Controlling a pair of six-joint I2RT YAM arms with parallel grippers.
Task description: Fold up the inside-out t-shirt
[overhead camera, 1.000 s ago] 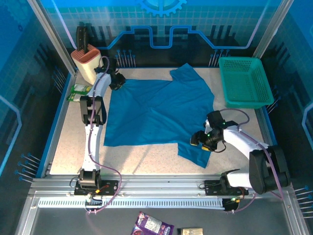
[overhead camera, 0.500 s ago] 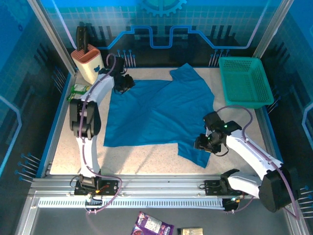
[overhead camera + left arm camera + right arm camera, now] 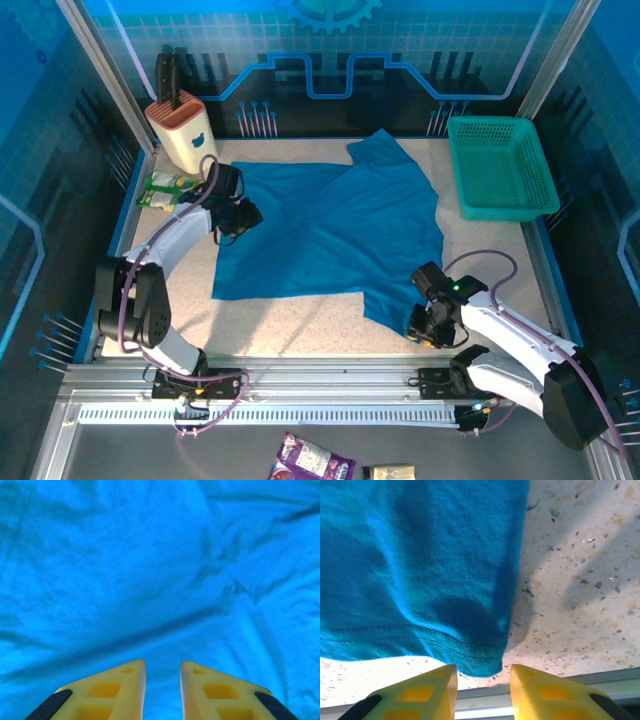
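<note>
The inside-out t-shirt [image 3: 330, 225] lies spread flat on the speckled table, plain blue, with one sleeve pointing to the back and a flap reaching the near right. My left gripper [image 3: 240, 215] hovers over the shirt's left edge. In the left wrist view its yellow fingers [image 3: 162, 664] stand a narrow gap apart above wrinkled blue cloth [image 3: 150, 580]. My right gripper [image 3: 420, 325] sits at the shirt's near right corner. Its jaws [image 3: 482, 669] are open, and the hemmed corner [image 3: 480, 660] lies just ahead of the gap, not pinched.
A teal-green mesh basket [image 3: 500, 170] stands at the back right. A pale holder with a dark handle [image 3: 180, 130] and a green packet [image 3: 165, 185] sit at the back left. The metal front rail [image 3: 485, 695] runs right in front of the right gripper's fingertips.
The left gripper has left the shirt's far left corner and come nearer along the left edge. The right gripper has slid to the shirt's near right corner, its jaws narrowing.
</note>
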